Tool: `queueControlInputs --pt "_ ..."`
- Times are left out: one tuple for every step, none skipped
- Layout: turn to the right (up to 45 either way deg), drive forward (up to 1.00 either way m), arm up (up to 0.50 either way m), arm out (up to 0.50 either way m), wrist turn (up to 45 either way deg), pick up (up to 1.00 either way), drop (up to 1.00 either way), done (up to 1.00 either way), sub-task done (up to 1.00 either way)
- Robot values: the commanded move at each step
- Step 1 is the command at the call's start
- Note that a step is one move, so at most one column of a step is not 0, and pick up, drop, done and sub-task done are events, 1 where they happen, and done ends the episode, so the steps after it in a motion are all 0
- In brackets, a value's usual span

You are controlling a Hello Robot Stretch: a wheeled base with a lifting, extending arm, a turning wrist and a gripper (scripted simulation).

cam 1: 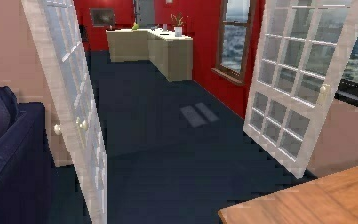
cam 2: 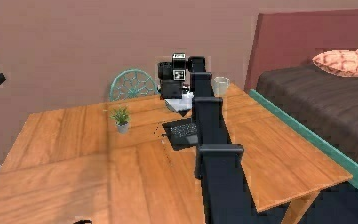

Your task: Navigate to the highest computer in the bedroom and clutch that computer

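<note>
Ahead, white glass doors [cam 1: 287, 80] stand wide, beige counter [cam 1: 152, 45] far off by red walls. Sideways — arm [cam 2: 212, 140] over wooden table [cam 2: 67, 150]; gripper [cam 2: 167, 75] near its far edge, can't tell jaw state or load; dark flat computer [cam 2: 179, 133] lies mid-table, just left of the arm.

Dark laptop [cam 2: 179, 133], lying flat, on wooden table [cam 2: 67, 150]

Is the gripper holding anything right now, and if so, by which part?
Cannot be told: the gripper shows against a teal chair and the far edge of the wooden table.
</note>
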Motion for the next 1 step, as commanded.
queueControlInputs --pt "0.0 0.0 -0.3 0.0 0.0 0.0 0.0 0.0 0.0"
